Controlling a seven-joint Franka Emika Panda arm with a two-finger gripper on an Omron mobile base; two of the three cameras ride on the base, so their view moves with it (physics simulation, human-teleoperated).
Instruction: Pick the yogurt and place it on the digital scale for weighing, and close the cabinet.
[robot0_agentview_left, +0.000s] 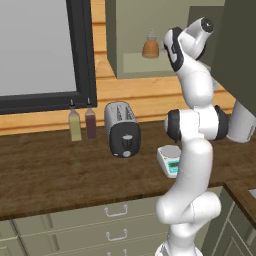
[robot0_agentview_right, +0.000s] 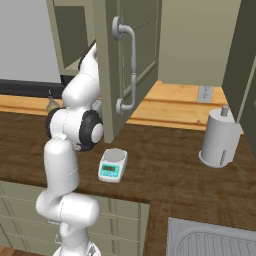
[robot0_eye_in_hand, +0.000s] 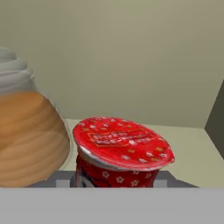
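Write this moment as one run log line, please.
phase: reaching for yogurt | yogurt: on cabinet shelf beside orange-brown bottle | digital scale: bare | cabinet door: open

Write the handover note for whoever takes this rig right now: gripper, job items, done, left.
Gripper: up inside the open olive-green wall cabinet, right at the small red yogurt cup; whether its fingers are open or shut cannot be told.
Yogurt cup: upright on the cabinet shelf, beside the orange-brown bottle with pale cap.
Small white digital scale with teal display: on the dark wooden counter, plate bare.
Cabinet door: open, silver bar handle facing out.
Done: reach to the yogurt.
Left: grasp, carry to the scale, set down, close the cabinet.
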